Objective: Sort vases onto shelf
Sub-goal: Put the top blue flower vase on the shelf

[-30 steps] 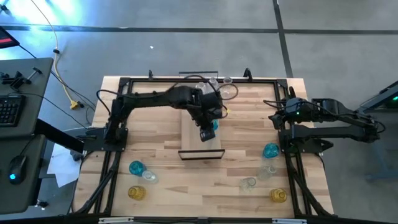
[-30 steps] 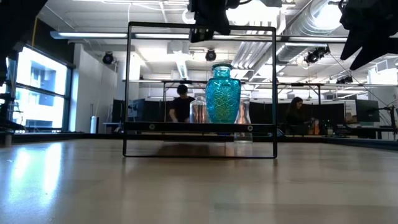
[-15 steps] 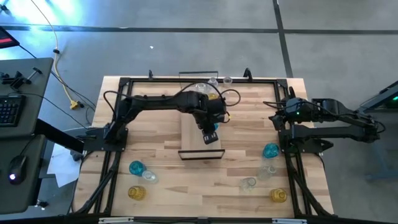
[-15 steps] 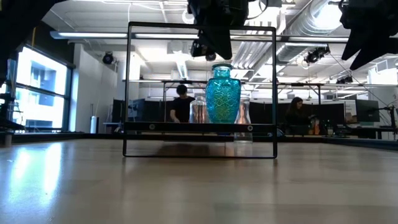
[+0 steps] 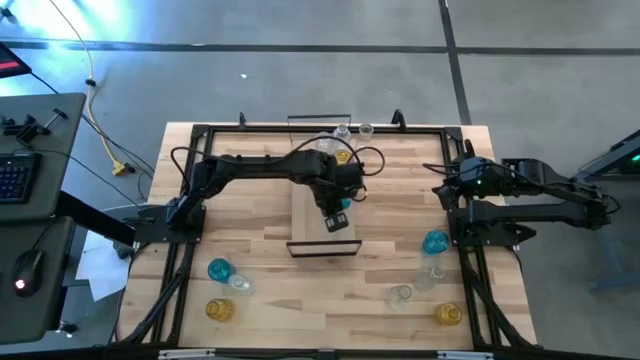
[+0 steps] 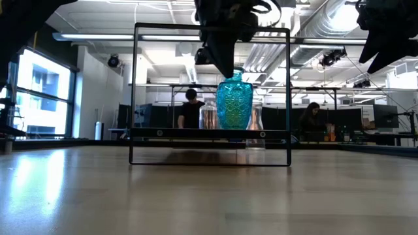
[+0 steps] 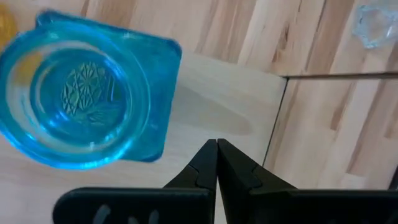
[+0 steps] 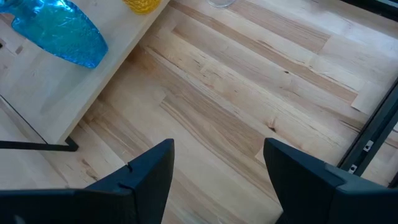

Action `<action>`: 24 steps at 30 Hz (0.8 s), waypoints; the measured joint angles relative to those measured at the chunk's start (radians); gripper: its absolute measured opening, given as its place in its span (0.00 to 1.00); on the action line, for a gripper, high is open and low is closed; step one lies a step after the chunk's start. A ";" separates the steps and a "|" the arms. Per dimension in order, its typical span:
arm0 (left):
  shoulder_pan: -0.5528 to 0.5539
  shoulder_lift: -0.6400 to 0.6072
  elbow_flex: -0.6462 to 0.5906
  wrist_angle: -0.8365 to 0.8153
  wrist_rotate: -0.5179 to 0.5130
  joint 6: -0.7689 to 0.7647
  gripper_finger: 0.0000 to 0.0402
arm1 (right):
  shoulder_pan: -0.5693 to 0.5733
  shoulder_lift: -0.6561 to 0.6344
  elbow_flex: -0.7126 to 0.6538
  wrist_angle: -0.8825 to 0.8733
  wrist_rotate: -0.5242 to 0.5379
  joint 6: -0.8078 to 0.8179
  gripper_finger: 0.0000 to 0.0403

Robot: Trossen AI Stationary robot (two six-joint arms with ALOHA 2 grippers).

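Teal vase [image 7: 81,99], patterned glass, stands on the pale-wood shelf [image 7: 211,109]; my left claw [image 7: 216,163], fingers together, hovers beside it; right claw [image 8: 217,171] waits apart at three o'clock.

Grey floor [image 5: 300,60], bright window [image 6: 46,91], ceiling ducts [image 6: 320,26].

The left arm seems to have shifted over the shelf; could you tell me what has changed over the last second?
The left claw, shut and empty, has moved a little towards the right side and come down beside the teal vase on the shelf. The vase, the shelf and the open right claw have stayed put.
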 joint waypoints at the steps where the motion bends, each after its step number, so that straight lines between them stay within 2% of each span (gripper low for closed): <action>1: 0.000 -0.001 0.000 0.007 0.000 0.000 0.00 | 0.000 0.000 0.000 0.000 0.000 0.000 0.60; 6: 0.000 0.009 0.000 0.003 -0.041 0.000 0.00 | 0.000 0.000 0.000 0.000 -0.001 0.000 0.60; 24: 0.007 0.072 0.000 0.007 -0.060 0.044 0.00 | 0.000 0.000 0.000 0.000 -0.003 0.000 0.60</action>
